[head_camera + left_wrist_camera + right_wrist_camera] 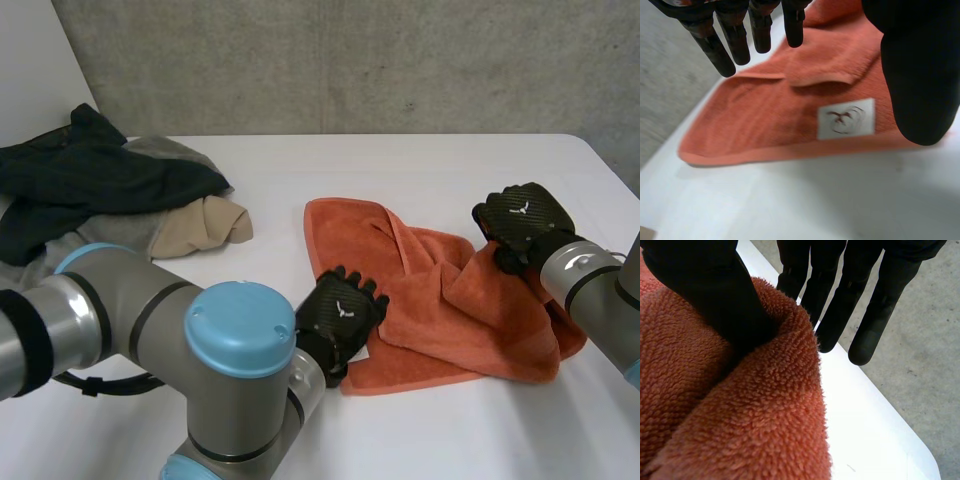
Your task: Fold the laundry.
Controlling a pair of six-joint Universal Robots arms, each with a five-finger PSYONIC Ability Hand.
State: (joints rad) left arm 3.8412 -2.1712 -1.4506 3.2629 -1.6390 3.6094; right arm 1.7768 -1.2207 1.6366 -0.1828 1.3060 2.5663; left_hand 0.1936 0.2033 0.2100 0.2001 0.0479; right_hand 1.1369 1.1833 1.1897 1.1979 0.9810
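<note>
The left hand [340, 315] lies with straight fingers on the near edge of the orange towel [430, 300]. The right hand [522, 225] pinches its raised far corner. The towel's long side runs across the desk [450, 430].

- Robot lab or test room: bare grey concrete wall [350, 60] beyond the left hand [340, 315] and right hand [522, 222].
- Plain white table [430, 165] under both.
- Grey concrete floor [932, 370] beyond the right hand.

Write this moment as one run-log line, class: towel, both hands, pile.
orange towel rumpled | left hand open at near edge | right hand pinching right edge | clothes pile aside
</note>
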